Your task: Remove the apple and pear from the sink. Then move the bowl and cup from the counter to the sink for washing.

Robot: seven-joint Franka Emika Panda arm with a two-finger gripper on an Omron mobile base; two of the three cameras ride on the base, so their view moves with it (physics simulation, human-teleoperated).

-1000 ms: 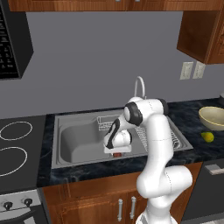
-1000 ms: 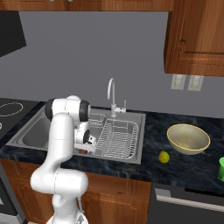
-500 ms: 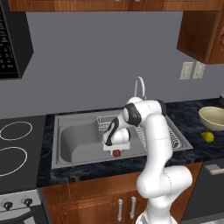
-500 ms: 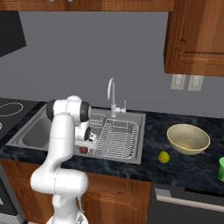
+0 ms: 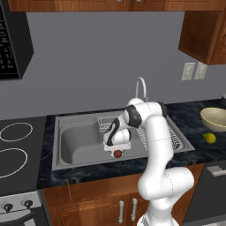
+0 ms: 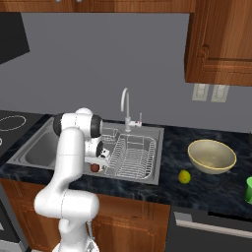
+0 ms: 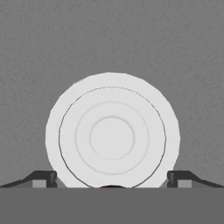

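Nearest the base, the two-finger gripper hangs low inside the wide grey metal sink, close to its front wall, with the small round dark red apple right at its tips. In the hand view the small dark fingertips stand wide apart at either side of the round pale drain, and a sliver of the apple shows at the bottom edge between them; the jaws are spread and I cannot tell whether either tip touches the fruit. To the left of the hand the basin floor is bare and roomy; to its right the wire rack fills the sink's other half, its edge just beside the wrist. Behind the rack the curved chrome faucet rises from the sink's back rim.

Further right on the dark black speckled stone counter, the small yellow-green pear lies near the front edge. Just behind it sits the wide pale yellow-tan bowl, apart from the pear. The small bright green cup stands at the far right border of the right base view, near the counter's front edge.
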